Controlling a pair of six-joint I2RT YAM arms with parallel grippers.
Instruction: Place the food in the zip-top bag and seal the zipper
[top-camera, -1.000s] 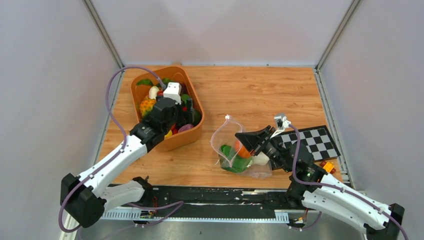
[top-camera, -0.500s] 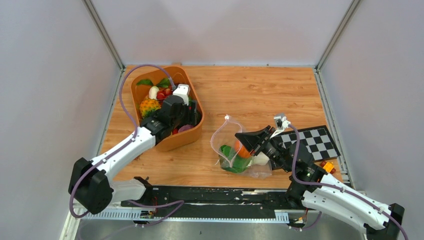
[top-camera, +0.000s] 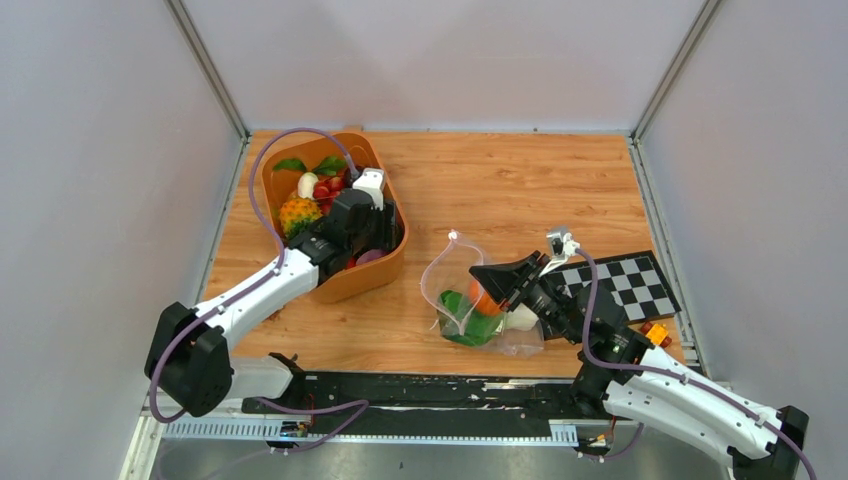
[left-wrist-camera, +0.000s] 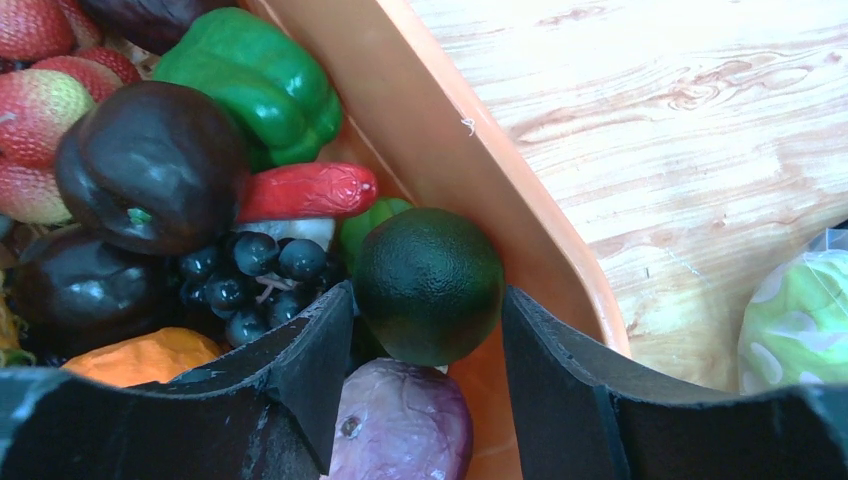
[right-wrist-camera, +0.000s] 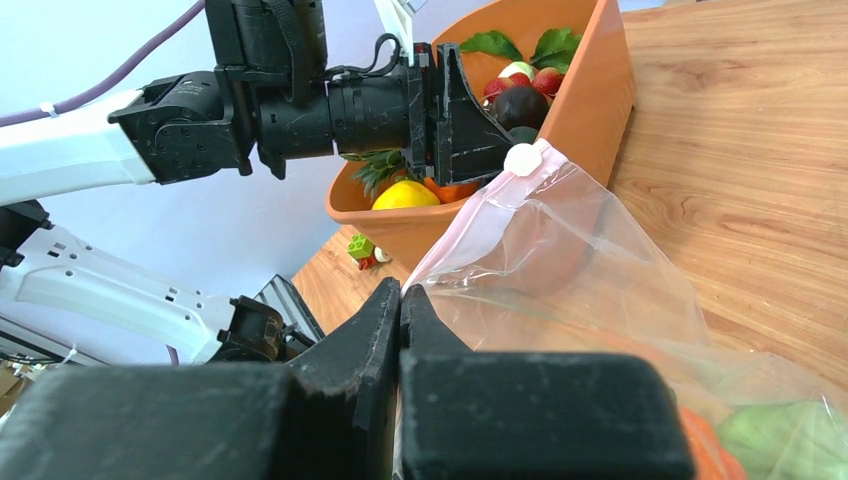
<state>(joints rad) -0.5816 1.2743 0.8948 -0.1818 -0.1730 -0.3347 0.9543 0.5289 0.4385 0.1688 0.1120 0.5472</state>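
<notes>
Your left gripper (left-wrist-camera: 428, 302), half open, flanks a dark green toy fruit (left-wrist-camera: 428, 268), grip unclear; your right gripper (right-wrist-camera: 400, 296) tightly pinches the zip-top bag (right-wrist-camera: 565, 250).

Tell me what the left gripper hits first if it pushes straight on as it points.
Most likely the dark green round fruit, sitting right between the fingers of the left gripper inside the orange tub; depth beyond it is unclear.

Bright, even light from overhead, hardly a hard shadow anywhere.
The view from above shows the table (top-camera: 520, 180) crisp, with only a soft shadow hugging the orange tub (top-camera: 345, 285). Up close the left fingers (left-wrist-camera: 310, 350) and right fingers (right-wrist-camera: 350, 340) go soft, the dark green fruit (left-wrist-camera: 430, 285) has a faint sheen, and the zip-top bag (right-wrist-camera: 560, 240) throws pale glare.
</notes>
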